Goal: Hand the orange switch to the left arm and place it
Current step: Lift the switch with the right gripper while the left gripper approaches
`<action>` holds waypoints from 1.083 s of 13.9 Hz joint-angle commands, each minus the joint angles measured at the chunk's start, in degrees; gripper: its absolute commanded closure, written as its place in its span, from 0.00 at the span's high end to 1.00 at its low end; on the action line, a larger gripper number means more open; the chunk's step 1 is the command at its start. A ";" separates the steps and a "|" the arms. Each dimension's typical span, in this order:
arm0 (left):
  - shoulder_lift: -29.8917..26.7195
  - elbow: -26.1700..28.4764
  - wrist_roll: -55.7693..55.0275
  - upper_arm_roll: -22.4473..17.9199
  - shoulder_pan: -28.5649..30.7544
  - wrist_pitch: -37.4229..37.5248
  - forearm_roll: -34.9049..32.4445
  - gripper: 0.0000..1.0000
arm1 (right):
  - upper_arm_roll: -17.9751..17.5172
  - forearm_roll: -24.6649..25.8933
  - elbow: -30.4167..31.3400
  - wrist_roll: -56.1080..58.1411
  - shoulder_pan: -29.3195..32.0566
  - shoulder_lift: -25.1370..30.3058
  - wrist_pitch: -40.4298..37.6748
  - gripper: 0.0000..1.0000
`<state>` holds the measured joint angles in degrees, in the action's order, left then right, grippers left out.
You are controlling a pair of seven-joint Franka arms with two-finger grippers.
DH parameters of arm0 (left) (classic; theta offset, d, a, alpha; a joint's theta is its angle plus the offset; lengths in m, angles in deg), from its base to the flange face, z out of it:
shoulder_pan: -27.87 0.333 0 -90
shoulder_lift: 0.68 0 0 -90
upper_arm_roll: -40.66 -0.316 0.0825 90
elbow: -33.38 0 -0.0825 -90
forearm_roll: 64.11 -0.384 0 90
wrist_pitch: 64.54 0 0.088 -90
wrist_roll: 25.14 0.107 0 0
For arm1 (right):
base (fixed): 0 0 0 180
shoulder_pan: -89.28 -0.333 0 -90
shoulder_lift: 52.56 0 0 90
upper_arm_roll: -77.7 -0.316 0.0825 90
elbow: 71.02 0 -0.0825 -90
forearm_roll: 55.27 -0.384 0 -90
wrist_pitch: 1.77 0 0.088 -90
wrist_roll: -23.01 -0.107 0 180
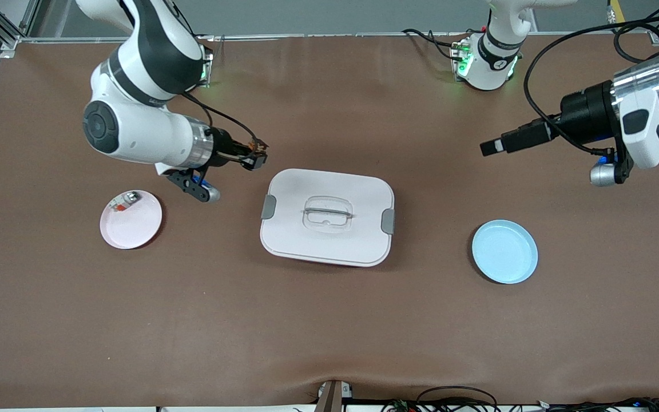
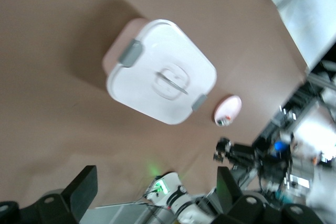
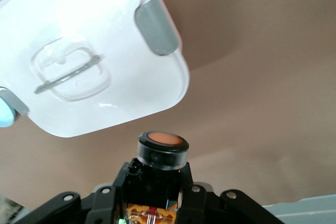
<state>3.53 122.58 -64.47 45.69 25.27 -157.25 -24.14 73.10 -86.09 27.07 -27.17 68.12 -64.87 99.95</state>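
My right gripper [image 1: 256, 158] [image 3: 156, 176] is shut on the orange switch [image 1: 253, 154] [image 3: 161, 150], a black body with a round orange-topped cap. It hangs over the bare table beside the corner of the white box [image 1: 326, 217] [image 3: 89, 51] [image 2: 160, 72] that faces the right arm's base. The box stands shut at the table's middle, with grey clasps on its short sides. Over the table toward the left arm's end, my left gripper [image 1: 492, 147] [image 2: 157, 184] is open and holds nothing, its fingers pointing toward the box. The left wrist view shows the right gripper [image 2: 224, 149] far off.
A pink plate [image 1: 131, 220] [image 2: 228, 110] with a small clear-and-silver piece [image 1: 126, 200] lies toward the right arm's end. A light blue plate [image 1: 504, 252] lies bare toward the left arm's end, slightly nearer to the front camera than the box.
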 commanded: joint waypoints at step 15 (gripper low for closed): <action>15.82 -6.57 -34.83 0.68 -11.36 -2.31 -7.19 1.00 | 0.73 -4.16 -10.20 -11.69 -5.83 -8.08 3.21 0.00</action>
<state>16.03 120.54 -95.81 46.48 15.17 -159.98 -30.74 73.16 -89.30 18.96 -37.55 62.99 -71.81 103.10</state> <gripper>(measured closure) 0.000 0.599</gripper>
